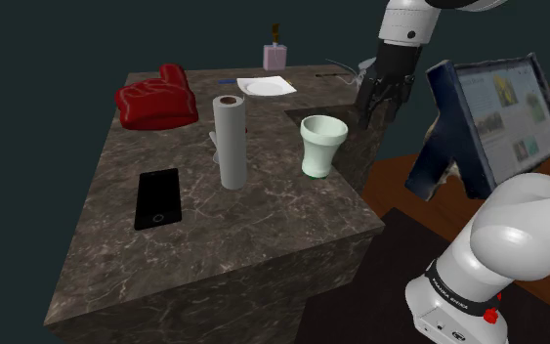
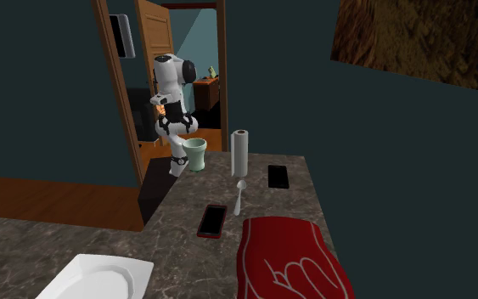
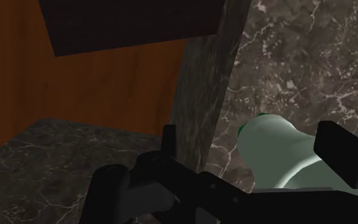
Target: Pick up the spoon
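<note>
We see the spoon [image 2: 239, 197] lying on the dark marbled surface [image 1: 263, 230] beside the paper roll [image 2: 240, 153]. Pincer [image 1: 369, 107] hangs open at the surface's edge near the cup [image 1: 321, 145]; teal walls [image 1: 48, 49], wood floor [image 2: 50, 200].

A paper roll [image 1: 231, 142] stands between a pale green cup [image 1: 321, 145] and a black phone [image 1: 157, 197].

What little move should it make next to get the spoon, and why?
Probably swing the gripper across the counter, past the cup, toward the paper roll. The spoon lies just beyond that roll, while the gripper hovers at the counter's edge beside the cup.
</note>
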